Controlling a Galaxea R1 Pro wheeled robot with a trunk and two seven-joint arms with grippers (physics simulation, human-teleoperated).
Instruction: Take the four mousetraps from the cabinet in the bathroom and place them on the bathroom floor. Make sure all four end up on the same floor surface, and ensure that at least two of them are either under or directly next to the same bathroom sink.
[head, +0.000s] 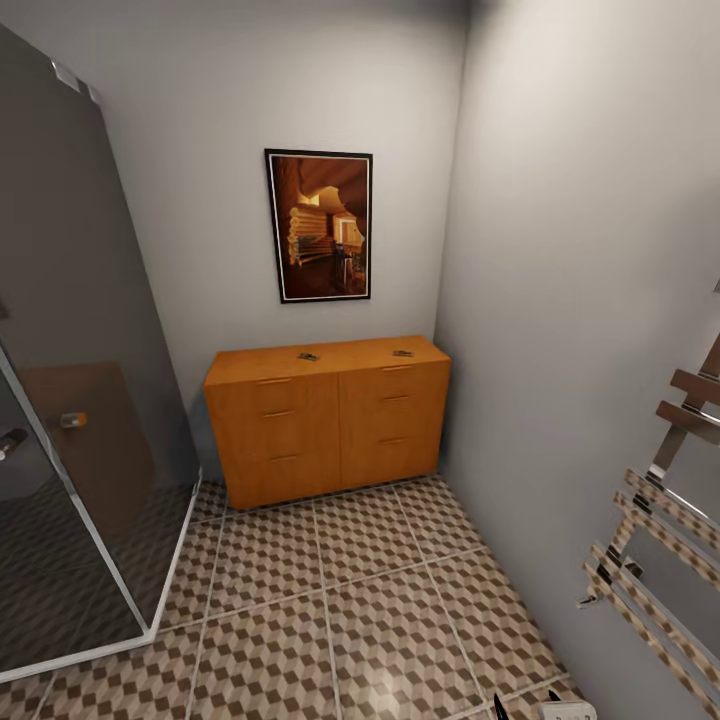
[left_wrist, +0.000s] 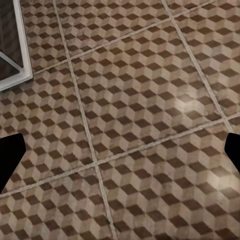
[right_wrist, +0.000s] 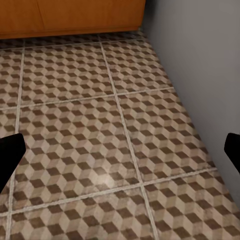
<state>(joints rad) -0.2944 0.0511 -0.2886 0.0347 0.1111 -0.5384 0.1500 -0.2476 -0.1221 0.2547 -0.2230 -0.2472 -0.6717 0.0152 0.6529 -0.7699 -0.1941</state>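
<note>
The orange-brown cabinet (head: 328, 425) stands against the far wall in the corner, its drawers shut. Two mousetraps lie on its flat top, one (head: 308, 356) near the middle and one (head: 402, 353) toward the right end. The cube-patterned bathroom floor (head: 360, 610) stretches from me to the cabinet. My right gripper (head: 527, 702) peeks in at the head view's lower edge, well short of the cabinet. In the right wrist view that gripper (right_wrist: 120, 150) is open over bare tiles, the cabinet's base (right_wrist: 70, 17) beyond it. My left gripper (left_wrist: 120, 155) is open over tiles too. The sink is out of view.
A glass shower enclosure (head: 70, 420) fills the left side, its white base frame (left_wrist: 12, 75) close to my left gripper. A chrome towel rail (head: 660, 540) juts from the right wall. A framed picture (head: 319, 225) hangs above the cabinet. The grey wall (right_wrist: 205, 75) borders the floor.
</note>
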